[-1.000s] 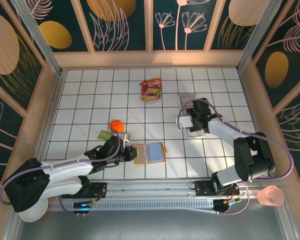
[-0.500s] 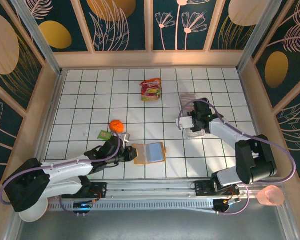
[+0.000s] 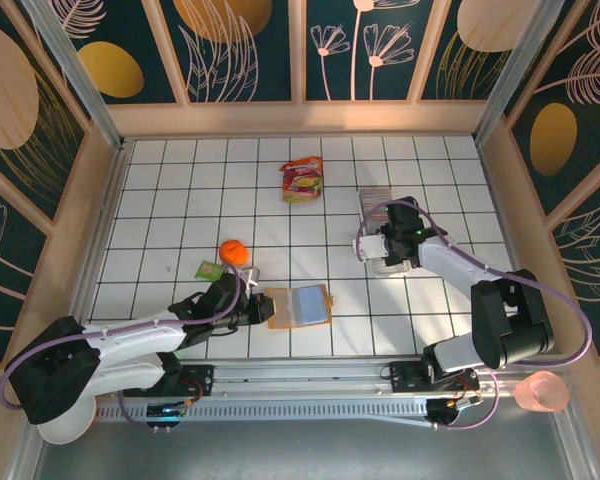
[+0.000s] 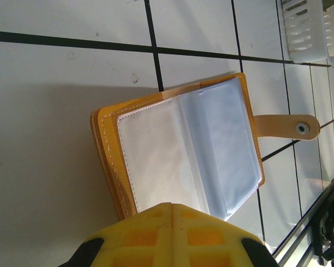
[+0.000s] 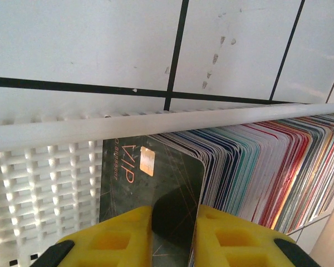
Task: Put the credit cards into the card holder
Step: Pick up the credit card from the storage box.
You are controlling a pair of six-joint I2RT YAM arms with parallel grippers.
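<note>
The card holder (image 3: 302, 305) lies open on the tiles, orange-brown with clear sleeves, its clasp tab (image 4: 286, 127) pointing right. My left gripper (image 3: 266, 308) is shut, its yellow tips (image 4: 172, 207) over the card holder's (image 4: 178, 144) near edge with nothing between them. Many credit cards (image 5: 256, 161) stand packed on edge in a white slotted tray (image 5: 156, 125). My right gripper (image 5: 173, 214) is down in that tray (image 3: 373, 197), jaws a narrow gap apart. A dark VIP card (image 5: 128, 183) at the front of the stack sits in that gap.
A red-and-yellow snack packet (image 3: 302, 179) lies at the back centre. An orange ball (image 3: 232, 251) and a small green item (image 3: 210, 269) sit just beyond my left arm. A pink cup (image 3: 540, 392) stands off the table at the right.
The right gripper's jaws have narrowed around the front dark card while staying in the tray. The left arm and the card holder have not moved.
</note>
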